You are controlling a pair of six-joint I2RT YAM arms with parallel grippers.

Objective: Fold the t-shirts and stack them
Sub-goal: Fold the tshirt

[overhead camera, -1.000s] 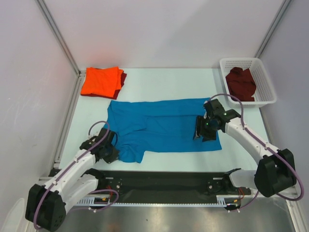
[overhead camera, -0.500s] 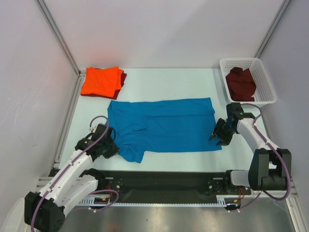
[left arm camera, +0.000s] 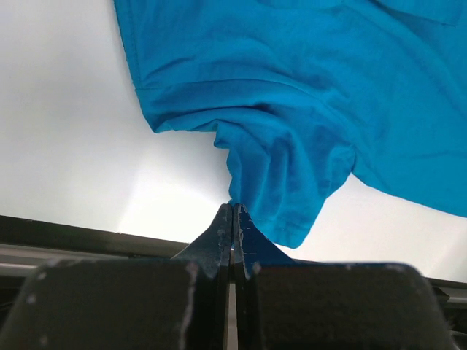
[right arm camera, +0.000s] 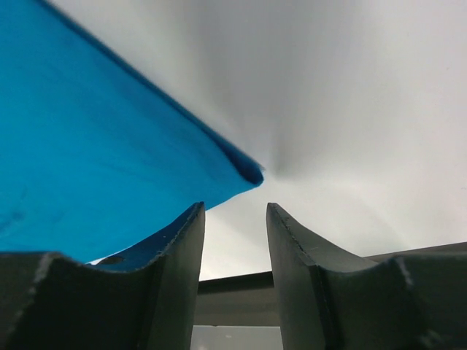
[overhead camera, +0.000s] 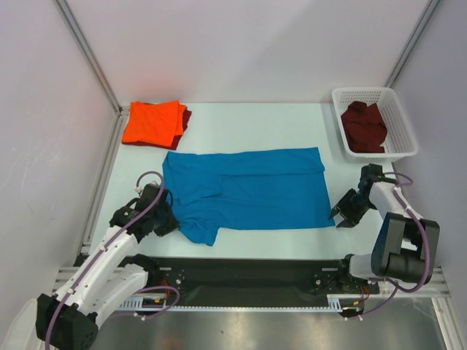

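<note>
Left pincer [left arm camera: 232, 213] is closed tight, pinching the blue t-shirt [overhead camera: 255, 193] sleeve. Right pincer [right arm camera: 234, 209] stands half open, empty, beside its corner.

Pale table [overhead camera: 248, 124] enclosed by plain white walls [overhead camera: 241, 44], evenly lit.

Blue shirt [overhead camera: 248, 186] lies spread flat mid-table, its far edge folded over, near-left sleeve bunched. Orange shirt [overhead camera: 151, 122], folded, sits far left atop a folded maroon shirt [overhead camera: 186, 117]. Another maroon shirt [overhead camera: 363, 125] lies crumpled in the basket [overhead camera: 365, 92], far right
</note>
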